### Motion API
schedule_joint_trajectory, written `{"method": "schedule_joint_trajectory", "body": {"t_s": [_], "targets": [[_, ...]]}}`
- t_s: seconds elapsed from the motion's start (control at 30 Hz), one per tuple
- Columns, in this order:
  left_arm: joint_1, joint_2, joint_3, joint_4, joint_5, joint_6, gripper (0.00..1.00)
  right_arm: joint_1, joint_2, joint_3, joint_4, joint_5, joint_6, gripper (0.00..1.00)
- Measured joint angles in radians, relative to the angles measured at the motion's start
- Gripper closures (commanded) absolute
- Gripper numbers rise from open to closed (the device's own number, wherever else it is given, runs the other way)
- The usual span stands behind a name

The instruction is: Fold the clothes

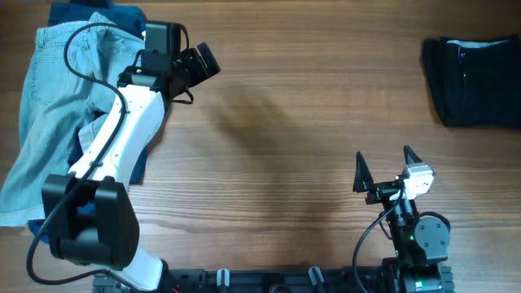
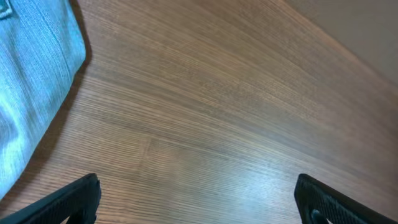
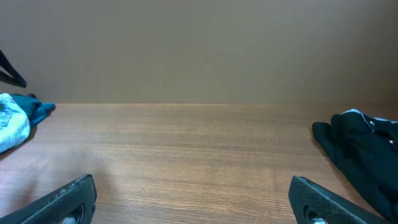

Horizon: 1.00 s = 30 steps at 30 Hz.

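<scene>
Denim, light blue [image 1: 49,122], is my reference for this entry. It lies crumpled and spread on the desk [image 1: 285,106], and a dark-blue piece [image 1: 98,15] shows from under its far edge and again along its right side.

Left arm [image 1: 122,138], overhead view: the white link crosses above the denim's right half, and I cannot tell whether it touches the cloth. The left hand [image 1: 203,67] sits just beyond the denim's upper right corner, over bare wood. In the left wrist view both fingers [image 2: 62,202] are spread wide at the bottom corners with nothing between them, so I log this hand as released and empty. The denim's hem fills the left of that view, clear of both fingers.

Black shorts [image 1: 472,81]: a compact dark bundle well to the right of the denim, across the whole bare stretch of desk. A pale strip shows along its far edge. I cannot tell from here how it is folded.

Right hand [image 1: 383,155]: well apart from the denim and nearer me than the black shorts. It touches neither garment. Its fingers stand wide apart, released, and hold nothing. The right wrist view has the denim low on the left and the shorts on the right.
</scene>
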Motion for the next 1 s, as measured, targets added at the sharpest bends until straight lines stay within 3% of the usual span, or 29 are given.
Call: {"method": "schedule_joint_trajectory", "body": {"t_s": [0.2,0.33,0.57,0.63,0.73,0.9,1.0], "targets": [[0.0,-0.011,0.0,-0.051,-0.067,0.005,0.0,0.0,0.0,0.0,0.0,0.0,0.0,0.0],[0.0,-0.095,0.0,0.008,-0.1,0.024,0.0,0.0,0.0,0.0,0.0,0.0,0.0,0.0],[0.002,-0.322,-0.001,-0.007,0.011,0.422,0.0,0.0,0.0,0.0,0.0,0.0,0.0,0.0],[0.009,-0.376,-0.017,-0.022,0.032,0.471,0.0,0.0,0.0,0.0,0.0,0.0,0.0,0.0],[0.027,-0.514,-0.147,0.035,0.05,0.515,0.0,0.0,0.0,0.0,0.0,0.0,0.0,0.0],[0.062,-0.91,-0.605,0.298,0.063,0.539,0.0,0.0,-0.001,0.0,0.002,0.0,0.0,0.0],[0.092,-1.118,-0.815,0.356,0.066,0.526,0.0,0.0,-0.002,0.0,0.002,0.0,0.0,0.0]]}}
